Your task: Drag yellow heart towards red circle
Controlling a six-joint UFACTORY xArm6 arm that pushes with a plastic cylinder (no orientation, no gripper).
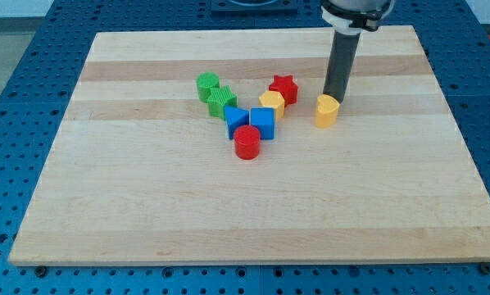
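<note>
— Where do we find the yellow heart (327, 110)?

— We see it on the right half of the wooden board (253, 213), toward the far side, standing alone and well apart from the cluster of other blocks to its left.

— And my tip (333, 98)?

— We place it just behind the heart, at its far edge and a little to the right. The dark rod comes straight down from the top of the view, and its lower end looks to be touching the heart's far side, or all but touching; we cannot tell which. There are no jaws to speak of: it is a plain rod, holding nothing.

— Where is the red circle (247, 142)?

— We see it to the left of the heart and nearer to us, at the near end of the cluster. Bare board lies between the two.

— What surrounds the circle?

— Just behind it we see a blue triangle (235, 121) on the left and a blue cube (263, 123) on the right, both close against it. Behind the cube sits a second yellow block (271, 103), and a red star (283, 88) stands behind that. Farther left we find a green star (223, 101) and a green cylinder (207, 85), side by side.
</note>
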